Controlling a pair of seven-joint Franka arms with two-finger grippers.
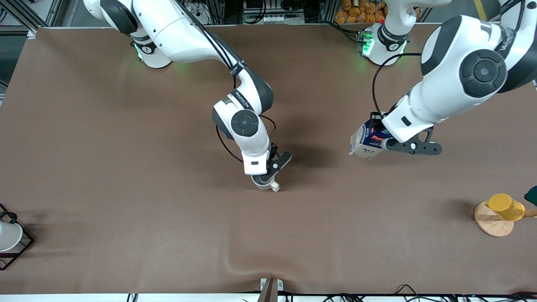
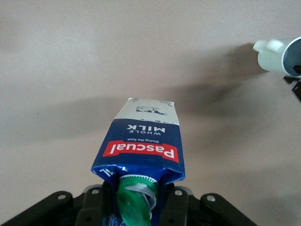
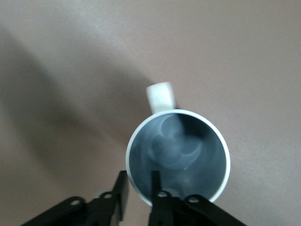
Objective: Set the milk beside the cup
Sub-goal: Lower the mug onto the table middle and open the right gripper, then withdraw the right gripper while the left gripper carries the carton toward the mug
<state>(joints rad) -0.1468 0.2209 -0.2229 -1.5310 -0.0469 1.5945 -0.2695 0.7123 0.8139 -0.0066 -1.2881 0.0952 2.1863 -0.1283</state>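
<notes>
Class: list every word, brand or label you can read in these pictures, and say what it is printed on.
"Pascual": red band on the milk, held by the left gripper.
"WHOLE MILK": blue panel beside the band.
Small line under "Pascual": too small to read.
Lettering on the arms: too small to read.

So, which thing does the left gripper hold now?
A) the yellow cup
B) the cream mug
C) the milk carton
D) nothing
C: the left gripper is shut on the milk carton at its green-capped top, in the air over the table, while the cream mug is at the right gripper.
</notes>
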